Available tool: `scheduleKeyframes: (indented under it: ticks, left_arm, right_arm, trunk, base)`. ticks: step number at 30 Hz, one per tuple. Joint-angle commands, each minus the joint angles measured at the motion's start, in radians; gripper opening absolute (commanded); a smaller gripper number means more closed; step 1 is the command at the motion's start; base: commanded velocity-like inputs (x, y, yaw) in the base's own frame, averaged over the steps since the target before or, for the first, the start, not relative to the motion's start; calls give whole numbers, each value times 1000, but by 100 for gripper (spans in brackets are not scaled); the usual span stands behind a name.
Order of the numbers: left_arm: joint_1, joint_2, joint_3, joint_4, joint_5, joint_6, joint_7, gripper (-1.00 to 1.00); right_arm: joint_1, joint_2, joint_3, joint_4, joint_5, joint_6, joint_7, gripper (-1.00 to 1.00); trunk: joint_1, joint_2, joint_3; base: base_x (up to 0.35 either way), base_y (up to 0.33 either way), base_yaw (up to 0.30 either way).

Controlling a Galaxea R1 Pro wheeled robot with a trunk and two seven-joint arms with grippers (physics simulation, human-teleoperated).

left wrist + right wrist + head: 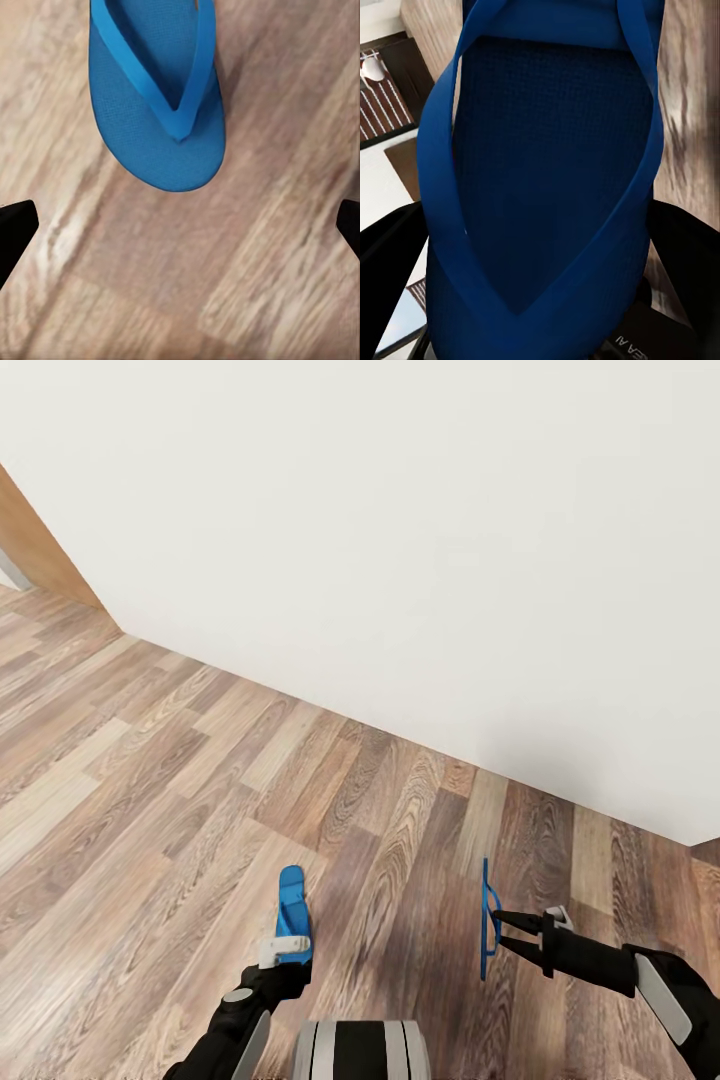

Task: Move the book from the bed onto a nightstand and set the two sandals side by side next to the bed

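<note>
One bright-blue sandal (291, 900) lies flat on the wood floor, strap side up (154, 127). My left gripper (288, 952) hovers just over its near end, open, with its fingertips wide apart and nothing between them (180, 232). The second sandal (486, 920) stands on edge above the floor, to the right of the first and a hand's width or more away. My right gripper (499, 928) is shut on it, and its sole and straps (547, 150) sit close between the black fingers. The book and nightstand are out of view.
A wide plain white surface (400, 540) meets the floor (150, 780) along a slanted line ahead; I cannot tell whether it is wall or bed. A tan wooden panel (40, 550) stands at the far left. Open plank floor stretches to the left.
</note>
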Motion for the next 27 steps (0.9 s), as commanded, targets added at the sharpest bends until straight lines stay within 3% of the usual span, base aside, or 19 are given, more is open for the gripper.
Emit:
scheduleKeyframes:
  ticks: [1,9,27]
  left_arm:
    - [0,1,-3,-2,11,4,9,100]
    - [0,1,-3,-2,11,4,9,100]
    - [0,0,-3,-2,11,4,8,100]
  right_arm:
    - [-1,0,-1,0,0,5,5,-100]
    - [-1,0,0,0,1,5,5,-100]
    - [-1,0,0,0,2,5,5,-100]
  trunk:
    - [0,-1,-5]
    - [0,-1,-5]
    - [0,-1,-5]
  base:
    - [0,0,0]
    - [2,0,0]
    - [122,0,0]
